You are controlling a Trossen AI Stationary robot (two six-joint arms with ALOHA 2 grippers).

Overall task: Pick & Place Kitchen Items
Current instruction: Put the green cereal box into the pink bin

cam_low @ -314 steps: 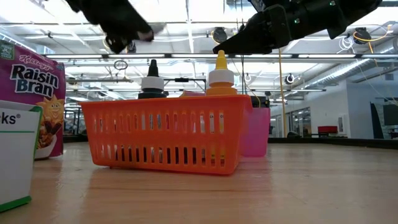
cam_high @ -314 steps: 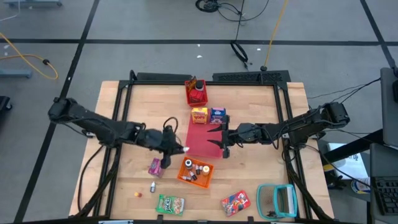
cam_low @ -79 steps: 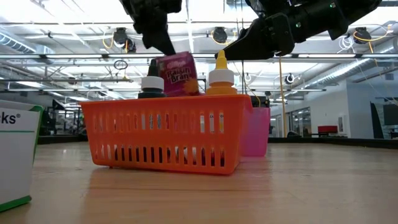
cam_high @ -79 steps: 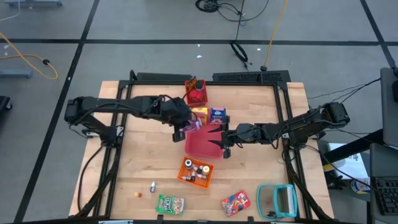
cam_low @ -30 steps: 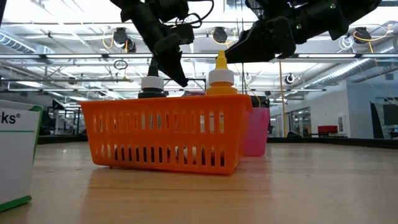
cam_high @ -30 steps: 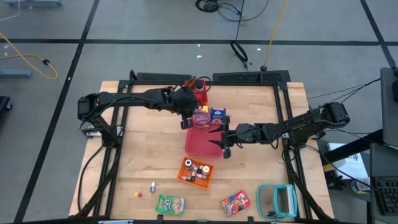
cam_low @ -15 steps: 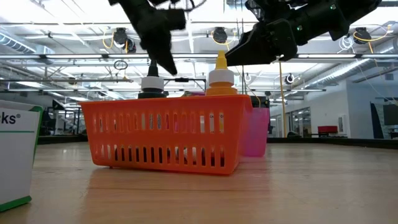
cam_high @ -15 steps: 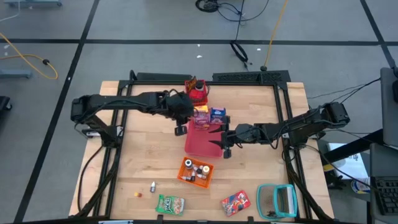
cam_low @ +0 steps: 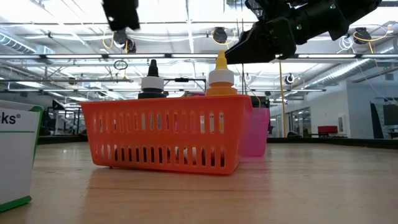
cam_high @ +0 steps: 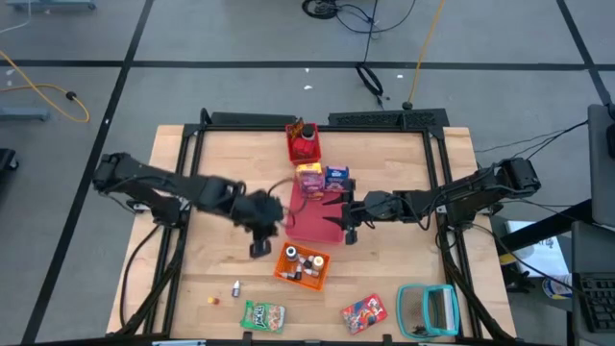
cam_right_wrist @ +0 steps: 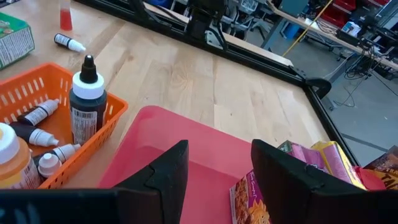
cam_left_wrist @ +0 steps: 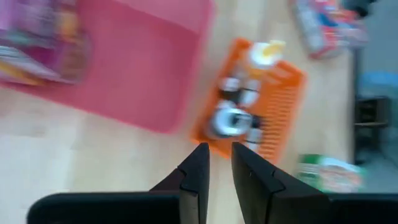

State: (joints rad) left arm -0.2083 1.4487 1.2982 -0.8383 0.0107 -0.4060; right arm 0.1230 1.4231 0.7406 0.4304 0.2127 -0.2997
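Observation:
My left gripper (cam_high: 259, 250) hangs over bare wood just left of the orange basket (cam_high: 303, 264). Its fingers (cam_left_wrist: 198, 167) stand a narrow gap apart with nothing between them. A pink-purple carton (cam_high: 309, 176) rests at the far end of the red tray (cam_high: 309, 223), beside a blue carton (cam_high: 336, 178). My right gripper (cam_high: 339, 217) hovers open over the tray's right edge, also empty (cam_right_wrist: 217, 155). The basket holds several small bottles (cam_right_wrist: 86, 106). A green packet (cam_high: 262, 315) and a red packet (cam_high: 365, 312) lie flat near the table's front edge.
A red bin (cam_high: 304, 144) with items stands at the far middle. A teal-framed object (cam_high: 428, 309) lies at the near right corner. A tiny bottle (cam_high: 235, 288) and a small yellow piece (cam_high: 212, 300) lie near the front left. Bare wood spreads left of the basket.
My left gripper has swung from the cartons at the tray's far end toward the table's near edge and somewhat left, rising a little, with nothing between its fingers. The pink-purple carton stays where it was at the tray's far end.

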